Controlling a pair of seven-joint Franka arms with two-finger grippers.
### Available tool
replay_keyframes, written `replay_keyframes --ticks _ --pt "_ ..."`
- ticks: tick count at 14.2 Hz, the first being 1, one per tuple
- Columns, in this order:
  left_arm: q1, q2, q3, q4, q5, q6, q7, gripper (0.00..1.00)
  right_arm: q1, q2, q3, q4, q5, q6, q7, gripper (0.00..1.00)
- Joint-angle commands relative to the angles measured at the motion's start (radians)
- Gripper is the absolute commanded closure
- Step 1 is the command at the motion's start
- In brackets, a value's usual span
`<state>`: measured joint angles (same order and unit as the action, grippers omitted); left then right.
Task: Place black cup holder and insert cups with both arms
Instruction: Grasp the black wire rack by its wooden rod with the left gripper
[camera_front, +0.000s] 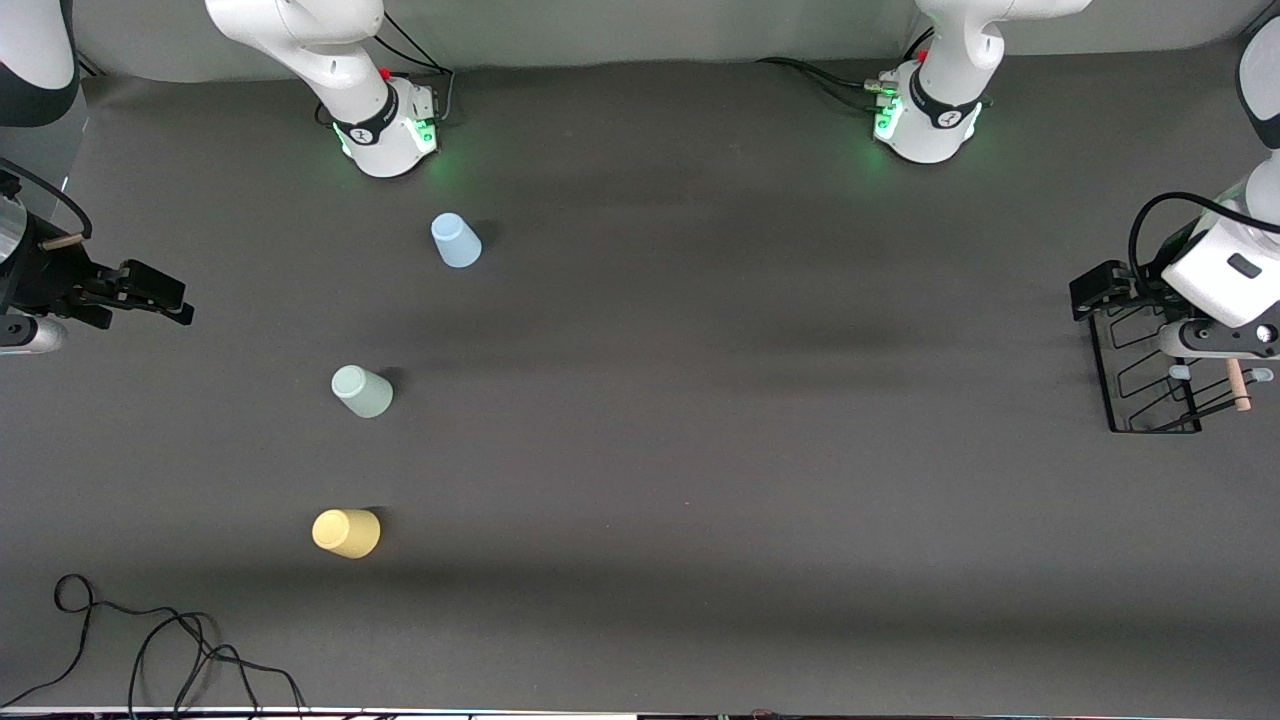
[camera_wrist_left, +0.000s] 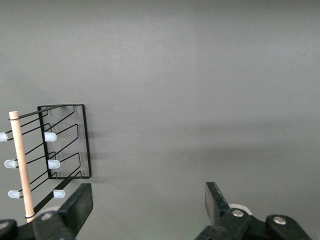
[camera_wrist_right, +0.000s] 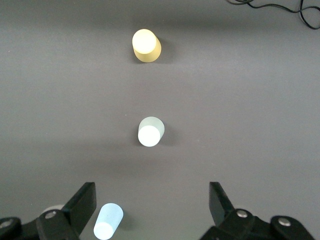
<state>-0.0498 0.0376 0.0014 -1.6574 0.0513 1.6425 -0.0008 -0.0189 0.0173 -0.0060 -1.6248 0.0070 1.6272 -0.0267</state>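
Writing shows nowhere on cups or holder.

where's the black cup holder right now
The black cup holder stands on the table at the left arm's end, partly under the open left tool, well apart from the three cups at the right arm's end.

A: Where can a hand go?

B: The middle of the table is bare, so there is lots of room.

A: What is in the way?

B: Three cups stand well apart in a row: blue cup, green cup, yellow cup. The rack sits at the left arm's end. A cable lies at the near edge.
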Motion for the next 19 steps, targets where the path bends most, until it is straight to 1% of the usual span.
replay_keyframes --ticks 1,14,17,18,19 --pt "-0.004 -0.010 0.009 -0.010 -0.013 -0.001 0.015 0.00 0.010 -0.013 -0.008 -0.007 -0.001 0.002 -0.009 0.00" --pt "0.001 0.001 0.011 -0.004 0.001 -0.009 0.035 0.00 0.010 -0.002 -0.008 0.002 -0.001 0.005 -0.010 0.00" --pt "0.040 0.011 0.011 0.016 0.015 -0.015 0.039 0.00 0.010 -0.002 -0.008 0.002 -0.001 0.007 -0.009 0.00" --pt "0.068 0.013 0.011 0.018 0.015 -0.026 0.073 0.00 0.010 -0.003 -0.008 0.002 -0.001 0.007 -0.010 0.00" --pt "0.097 0.018 0.011 0.018 0.015 -0.024 0.147 0.00 0.010 -0.003 -0.008 0.000 -0.001 0.007 -0.010 0.00"
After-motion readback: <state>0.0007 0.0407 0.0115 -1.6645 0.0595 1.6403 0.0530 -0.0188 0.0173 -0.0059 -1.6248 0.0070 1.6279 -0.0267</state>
